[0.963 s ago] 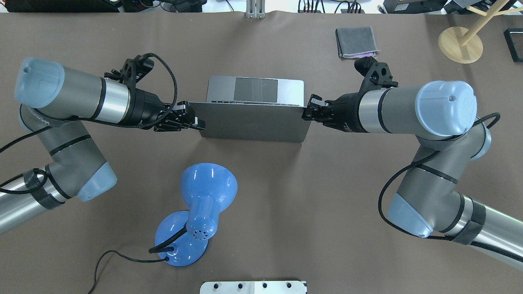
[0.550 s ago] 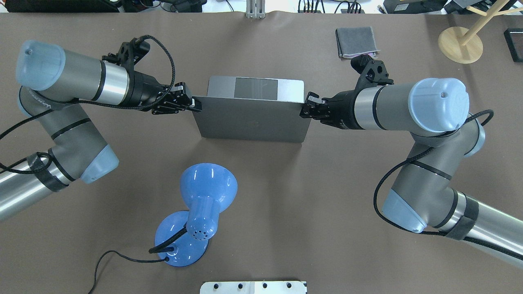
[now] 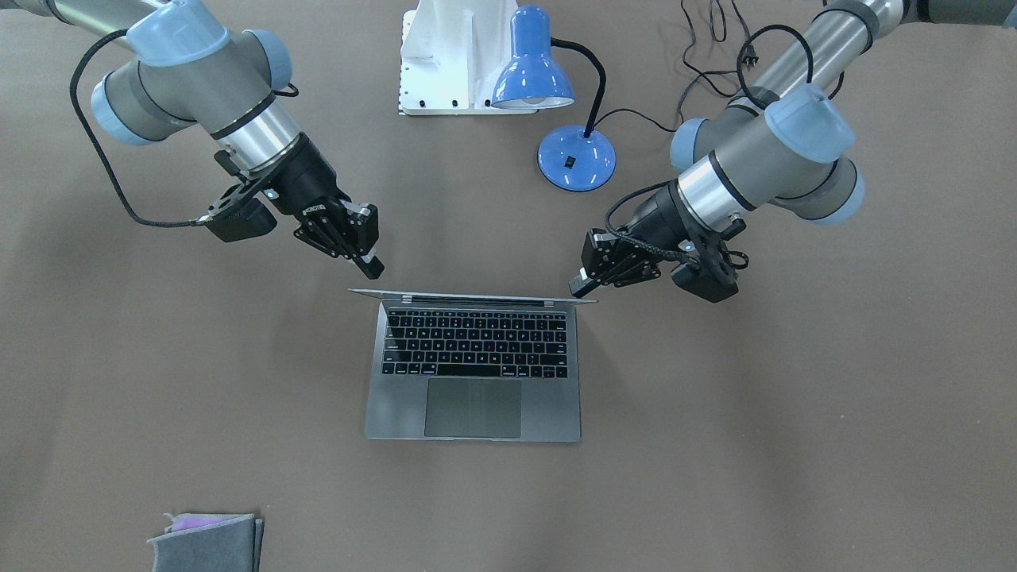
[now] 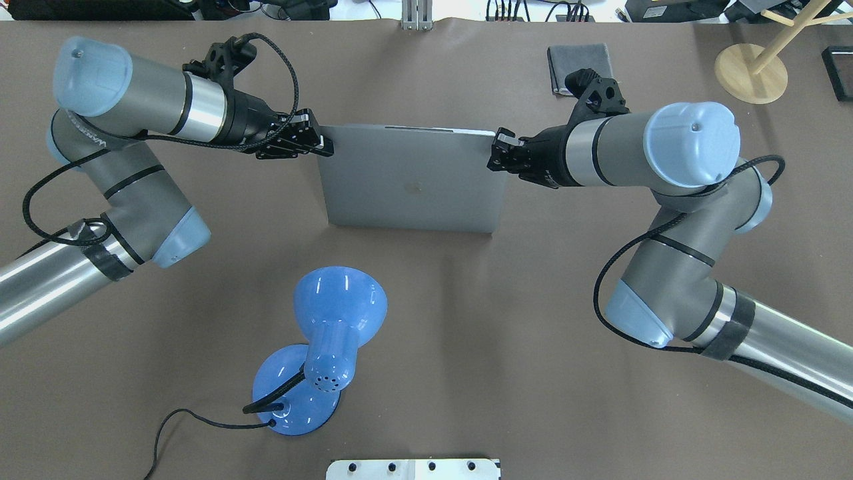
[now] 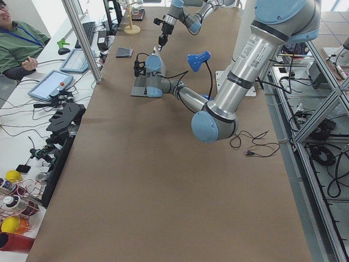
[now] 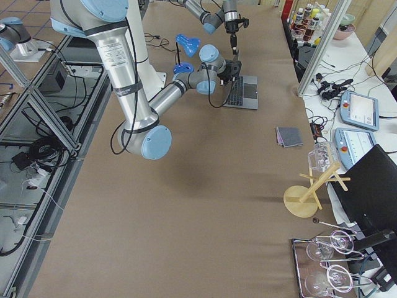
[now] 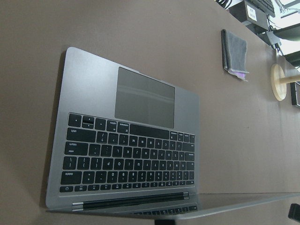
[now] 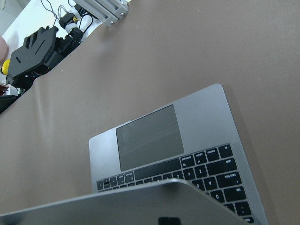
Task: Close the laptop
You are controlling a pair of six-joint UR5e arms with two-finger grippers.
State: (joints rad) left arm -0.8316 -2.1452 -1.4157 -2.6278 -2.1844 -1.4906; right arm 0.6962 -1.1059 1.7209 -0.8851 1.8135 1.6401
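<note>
I am keeping the fingers of both grippers drawn together, with nothing clasped between them. The laptop (image 3: 550, 407) is sitting in the middle of the table (image 4: 466, 320). In the overhead view my left gripper (image 4: 325, 145) is meeting the upper left corner of its lid (image 4: 413, 180), and my right gripper (image 4: 495, 152) is meeting the upper right corner. From overhead the grey lid is hiding the whole base.

The front-facing view is showing what that one is not. There the lid is appearing only as a thin edge across the frame's centre. The black keyboard (image 3: 475, 342) and the trackpad (image 3: 473, 407) are lying bare below it, so the laptop is not yet shut. Both wrist cameras are looking under the lid's edge at the same keys and trackpad. A blue lamp (image 4: 333, 333) is standing lower left of centre in the overhead frame, well apart from the laptop.

Compared with a second ago, the lid is covering more. Then the trackpad and palm rest were showing above the lid's top edge in the overhead view, and now they are out of sight. Both grippers are sitting higher in that frame than before.
</note>
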